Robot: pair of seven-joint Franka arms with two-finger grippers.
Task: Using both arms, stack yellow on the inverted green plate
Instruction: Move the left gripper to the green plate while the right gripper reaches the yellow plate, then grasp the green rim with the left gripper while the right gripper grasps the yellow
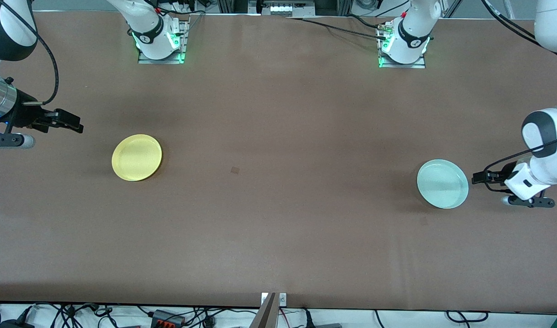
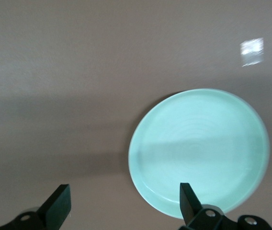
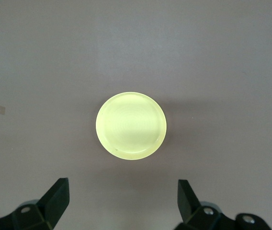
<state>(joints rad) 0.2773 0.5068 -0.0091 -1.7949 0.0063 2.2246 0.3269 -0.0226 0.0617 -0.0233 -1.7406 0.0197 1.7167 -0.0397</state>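
Left gripper point(image 1: 477, 177) low at the left arm's end of the table, fingers point(image 2: 59, 207) spread wide and empty, tips just beside the rim of the green plate point(image 1: 442, 183) without visibly touching it; probably lined up this way to catch the rim for the flip the task calls for. Right gripper point(image 1: 74, 123) up in the air at the right arm's end, fingers point(image 3: 57, 197) likewise wide apart and holding nothing, some way off from the yellow plate point(image 1: 136, 157) and looking down on it in the wrist view; likely waiting until the green one is turned over. Both plates flat on the brown table point(image 1: 278, 218), well apart, hollow side seemingly up on each, though hard to say for certain. Nothing stacked yet, nothing inverted. No brand, label or readable writing on either plate or on the grippers; only a small dark smudge on the table point(image 1: 235, 170) between the plates.
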